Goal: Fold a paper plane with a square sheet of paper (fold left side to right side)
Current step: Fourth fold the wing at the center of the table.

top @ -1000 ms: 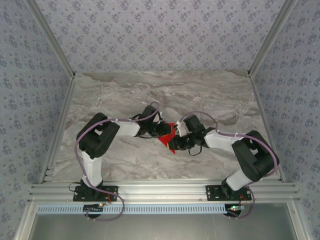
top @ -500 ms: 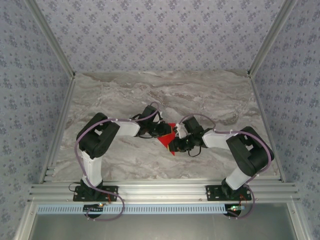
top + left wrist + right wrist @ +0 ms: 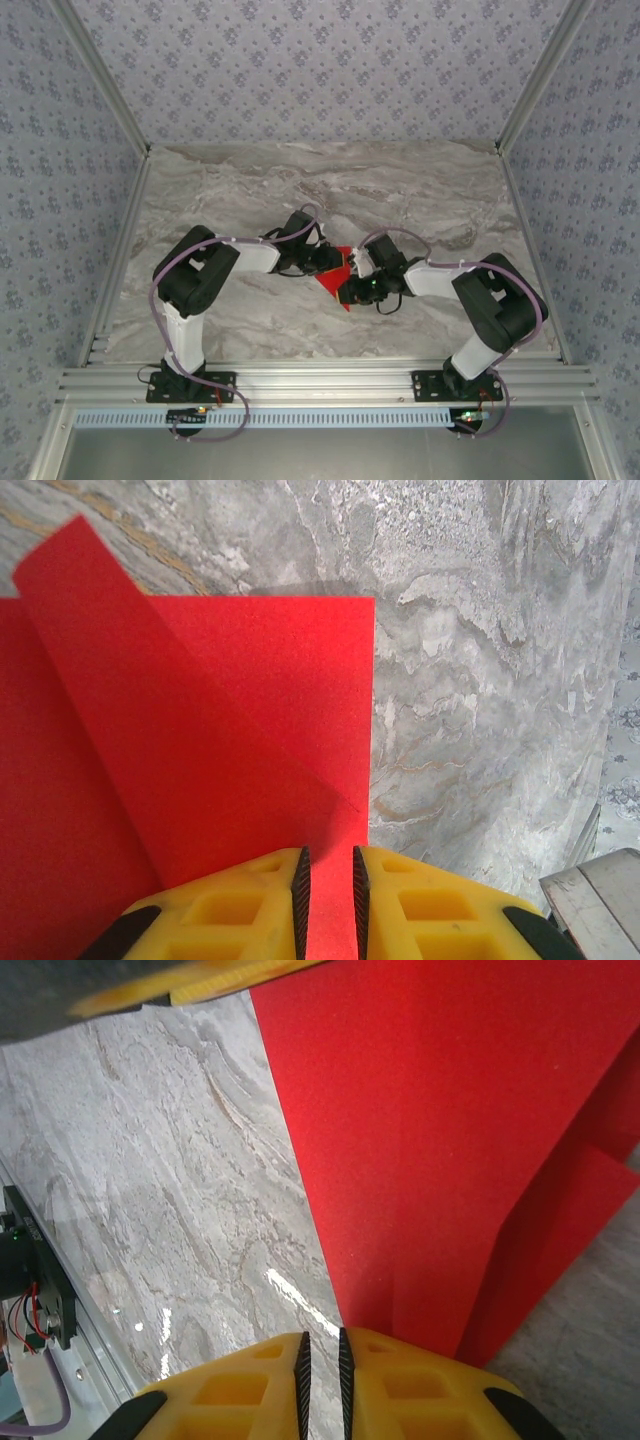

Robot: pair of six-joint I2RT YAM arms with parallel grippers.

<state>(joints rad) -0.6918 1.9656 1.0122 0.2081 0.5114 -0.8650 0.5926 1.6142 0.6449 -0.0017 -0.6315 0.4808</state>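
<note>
On table (image 3: pixel 250 190) centre, paper (image 3: pixel 260 700): thin, light, limp; likely creases and tears easily.
Left gripper (image 3: pixel 330 854): resting on it, jaws slightly apart.
Right gripper (image 3: pixel 323 1337): at its corner, not pinching.
Hold: edges, gently.

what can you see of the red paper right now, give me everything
The square sheet of paper is thin, plain bright red, matte and unmarked. It lies mid-table on the grey marble tabletop, partly folded: one flap is lifted over the flat layer along a diagonal crease. The left gripper has its nearly closed jaws resting on the sheet. The right gripper sits at another pointed end of the sheet; it is not pinching the paper.
</note>
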